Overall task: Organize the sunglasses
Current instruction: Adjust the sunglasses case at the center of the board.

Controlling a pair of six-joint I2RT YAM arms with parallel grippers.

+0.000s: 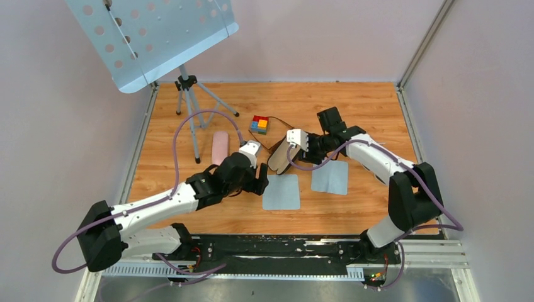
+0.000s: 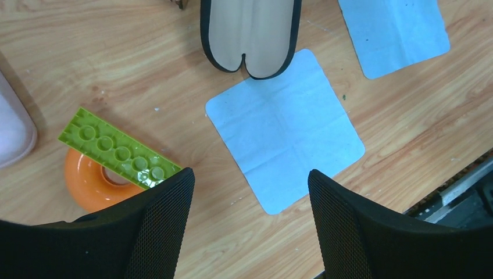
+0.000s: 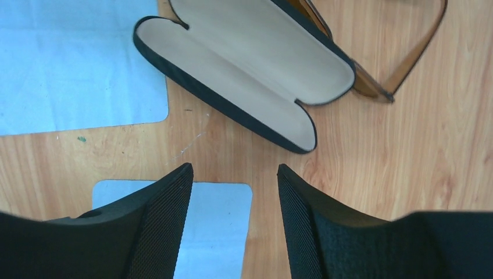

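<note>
1. Your left pincer [image 2: 250, 180] hangs with its jaws apart and empty over the pale-blue square cloth [image 2: 285, 133].
2. Your right pincer [image 3: 234, 171], also apart and empty, faces the open black oblong case with beige lining [image 3: 256, 64].
3. The thin brown-framed sunglasses [image 3: 372, 86] lie on the wooden counter [image 3: 407, 174] just behind that case.
4. Reach over the case and take the frame front; a slim temple arm would likely flex.

The orange-brown wood-grain worktop [image 1: 365, 107] carries a pale-blue square cloth [image 1: 281, 192] with a second pale-blue cloth [image 1: 330, 178] near it, an open black oblong glasses case [image 3: 250, 75] with cream lining whose end meets the first cloth's edge, thin brown-framed sunglasses [image 3: 372, 88] just behind that case, a pink oblong case [image 1: 220, 146], a small multicoloured brick cube [image 1: 259, 124], an orange plastic ring [image 2: 84, 183] and a silver-grey tripod [image 1: 189, 100].
</note>
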